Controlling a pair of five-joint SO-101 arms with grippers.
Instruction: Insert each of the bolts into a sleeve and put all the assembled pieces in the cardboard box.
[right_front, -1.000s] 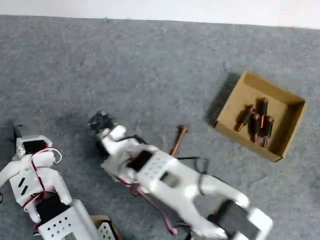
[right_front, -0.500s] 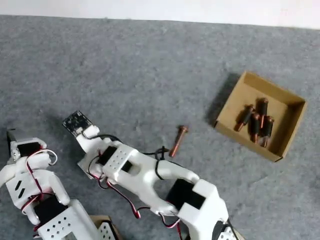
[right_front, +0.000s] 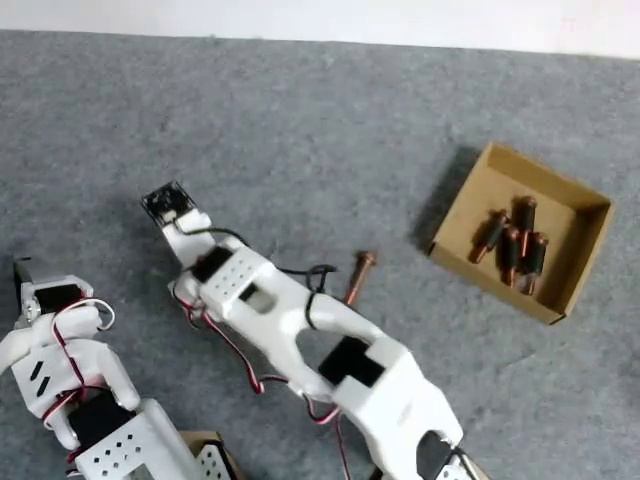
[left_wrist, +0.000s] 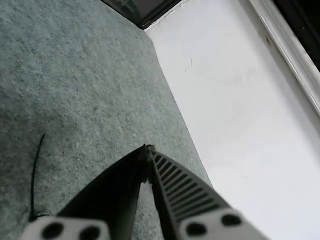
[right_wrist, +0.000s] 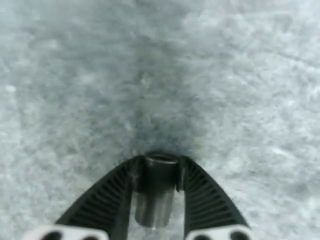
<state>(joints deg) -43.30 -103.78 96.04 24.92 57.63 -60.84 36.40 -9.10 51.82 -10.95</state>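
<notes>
Right gripper (right_wrist: 156, 161): jaws part-open, only as wide as the sleeve (right_wrist: 154, 200) clamped btwn them. The sleeve is a dark tube w/ its open end level w/ the fingertips, facing the grey mat (right_wrist: 240, 75). The ribbed pads (right_wrist: 202, 200) press on it from both sides. Can't tell if the sleeve's end touches the mat.

In the high view the right arm (right_front: 290, 320) runs diagonally from the near-right edge toward the far left. Its wrist cam board (right_front: 165, 203) sits at the far end, left of ctr.

Left gripper (left_wrist: 148, 150): jaws closed tip to tip, nothing btwn them. It sits over the mat far from where the mat meets a white surface (left_wrist: 240, 100). In the high view the left arm (right_front: 60, 350) is in the near-left corner, well apart from the box.

Bolt (right_front: 357, 278): copper-coloured, loose on the mat approx at ctr, head toward the far side. Its near end is just beside the right arm's forearm and cables; can't tell if they touch. It's well apart from that arm's wrist end.

Cardboard box (right_front: 475, 195): on the right side, open-topped, set at an angle. Several assembled pieces (right_front: 512, 245), dark sleeves w/ copper ends showing, lie clustered inside, around its middle. The box's right end is bare.
</notes>
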